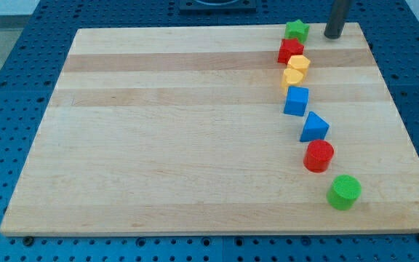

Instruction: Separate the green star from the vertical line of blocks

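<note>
The green star point(296, 30) lies at the top of a near-vertical line of blocks at the view's right, close to the board's top edge. Below it follow a red star point(290, 51), two yellow blocks point(300, 63) point(292, 77), a blue cube point(296, 100), a blue triangle point(313, 127), a red cylinder point(318, 156) and a green cylinder point(344, 191). The green star touches or nearly touches the red star. My tip point(333, 35) stands on the board just right of the green star, with a small gap between them.
The wooden board point(180, 131) lies on a blue perforated table point(6, 87). The board's top edge runs just above the green star and my tip.
</note>
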